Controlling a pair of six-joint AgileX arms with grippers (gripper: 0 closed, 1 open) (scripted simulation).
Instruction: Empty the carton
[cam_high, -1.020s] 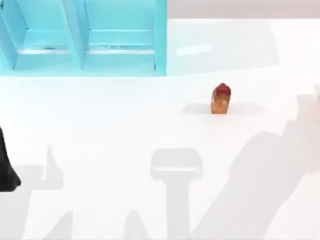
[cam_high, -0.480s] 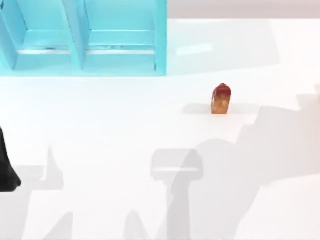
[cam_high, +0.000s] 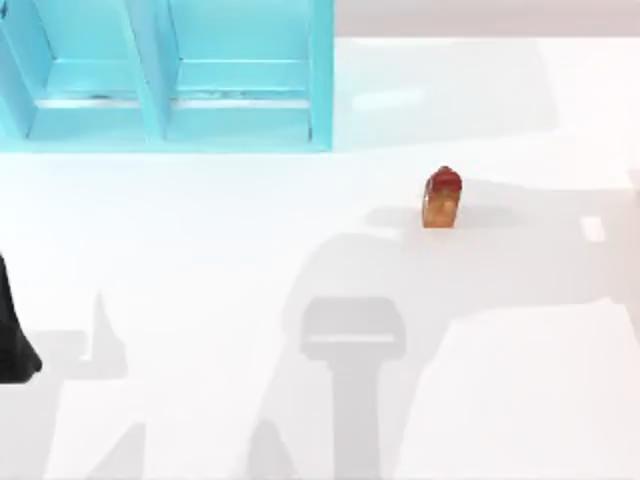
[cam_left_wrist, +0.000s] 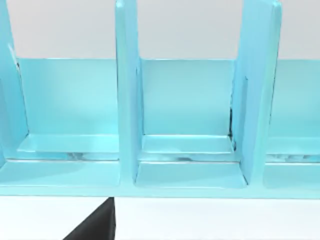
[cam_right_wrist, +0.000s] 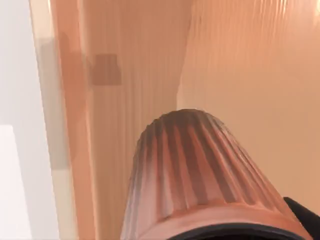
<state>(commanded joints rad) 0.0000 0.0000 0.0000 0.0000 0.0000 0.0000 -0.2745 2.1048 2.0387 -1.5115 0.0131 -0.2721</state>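
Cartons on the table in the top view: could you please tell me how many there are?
1. The carton stands upright on the white table, right of centre, apart from the blue shelf.

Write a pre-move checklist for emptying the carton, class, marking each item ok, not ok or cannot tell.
1. Small orange box with red peaked top upright on white table: ok.
2. Carton standing apart from turquoise shelf unit: ok.
3. Carton gripped by a pincer: not ok.
4. Ribbed pinkish-brown cup close before right wrist camera: ok.
5. Cup held by right pincer: cannot tell.
6. Left arm parked at table's left edge: ok.
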